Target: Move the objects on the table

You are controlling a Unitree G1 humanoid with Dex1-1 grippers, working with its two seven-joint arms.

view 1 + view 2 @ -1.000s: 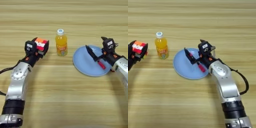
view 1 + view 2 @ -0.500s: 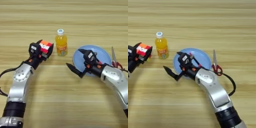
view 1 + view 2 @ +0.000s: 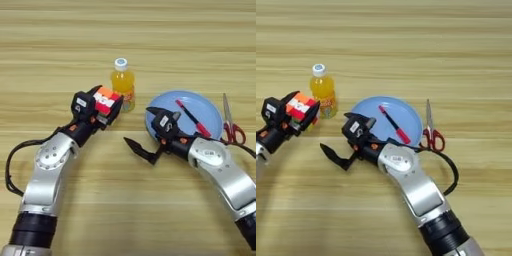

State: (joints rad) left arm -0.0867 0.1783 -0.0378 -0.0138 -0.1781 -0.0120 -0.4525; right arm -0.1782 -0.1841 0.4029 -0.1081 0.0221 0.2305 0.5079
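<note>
Left claw (image 3: 102, 107): clamped on puzzle cube (image 3: 106, 100), held just left of bottle (image 3: 123, 83). Right claw (image 3: 150, 132): spread wide, empty, at plate (image 3: 210, 112) left rim. Pen (image 3: 193, 118): diagonal on plate, right of that claw, nearer right arm. Scissors (image 3: 230, 122): on table (image 3: 128, 40), beside plate.

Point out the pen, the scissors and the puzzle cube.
pen (image 3: 192, 118): left eye view, middle of its shaft, lying on the plate.
scissors (image 3: 429, 125): right eye view, where the blades meet the red handles.
cube (image 3: 107, 101): left eye view, its top face, in the left gripper.
</note>
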